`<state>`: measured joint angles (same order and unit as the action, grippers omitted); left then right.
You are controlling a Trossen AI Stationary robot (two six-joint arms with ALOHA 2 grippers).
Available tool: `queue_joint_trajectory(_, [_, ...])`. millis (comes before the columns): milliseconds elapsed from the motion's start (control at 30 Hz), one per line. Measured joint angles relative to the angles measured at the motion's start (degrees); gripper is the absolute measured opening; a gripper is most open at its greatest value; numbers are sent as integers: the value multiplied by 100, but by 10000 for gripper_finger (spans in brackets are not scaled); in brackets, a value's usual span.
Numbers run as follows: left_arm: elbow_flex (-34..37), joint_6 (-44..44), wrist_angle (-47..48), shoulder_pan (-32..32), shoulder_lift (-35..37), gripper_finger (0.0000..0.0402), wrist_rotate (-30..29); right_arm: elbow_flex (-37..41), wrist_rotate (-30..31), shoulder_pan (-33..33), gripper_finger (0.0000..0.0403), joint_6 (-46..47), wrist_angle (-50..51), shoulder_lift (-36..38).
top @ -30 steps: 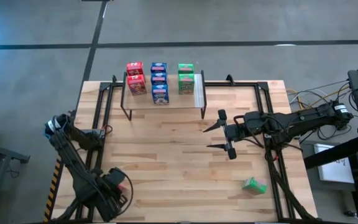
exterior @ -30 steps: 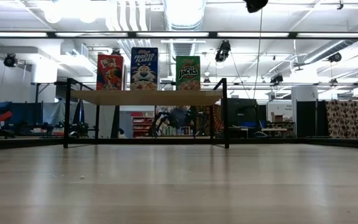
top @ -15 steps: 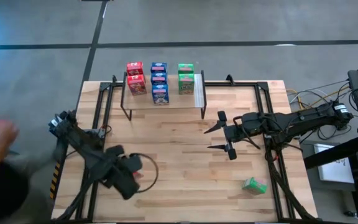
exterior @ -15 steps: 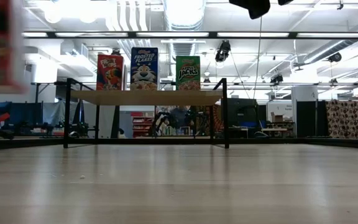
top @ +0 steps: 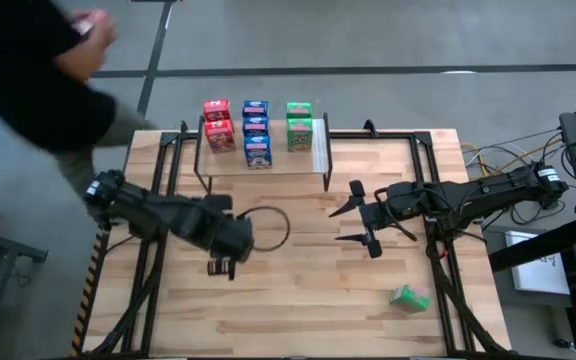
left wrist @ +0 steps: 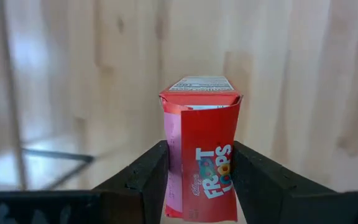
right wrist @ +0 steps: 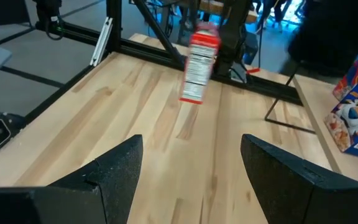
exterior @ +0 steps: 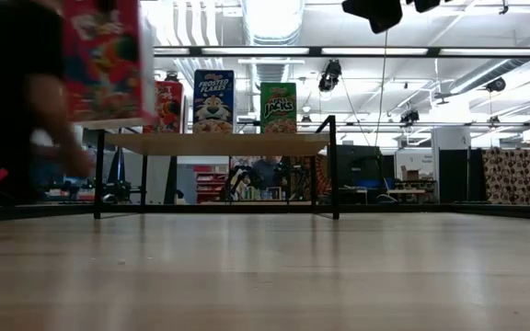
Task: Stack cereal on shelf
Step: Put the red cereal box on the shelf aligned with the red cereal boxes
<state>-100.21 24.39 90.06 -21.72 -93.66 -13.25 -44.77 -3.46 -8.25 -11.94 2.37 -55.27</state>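
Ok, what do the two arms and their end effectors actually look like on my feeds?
Both arms are dark, jointed metal. The left end effector has two chunky matte-black fingers with sloped inner faces, and a thin dark cable loops beside the left arm. The right end effector has the same broad black wedge fingers; from above they read as slim prongs.

Glossy printed cardboard box [left wrist: 201,155], matt black jaws, pale smooth wooden tabletop [top: 298,290].

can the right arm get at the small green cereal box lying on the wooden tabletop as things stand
Probably yes. The green cereal box lies alone on the wooden tabletop, on the right arm's side. The right gripper is open and empty, with nothing between them. The left gripper, holding a red cereal box, is well clear.
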Motion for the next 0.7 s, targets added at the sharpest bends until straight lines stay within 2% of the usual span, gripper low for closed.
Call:
queue_joint_trajectory(133, [-72, -838, -2, 462, 62, 147, -248, 4, 0, 0, 260, -7, 40, 0])
queue_joint_trajectory(367, [-96, -2073, 2, 1257, 374, 147, -280, 4, 0, 0, 260, -70, 37, 0])
queue_joint_trajectory(700, [-583, -3082, -6, 2436, 836, 147, -438, 4, 0, 0, 260, -70, 35, 0])
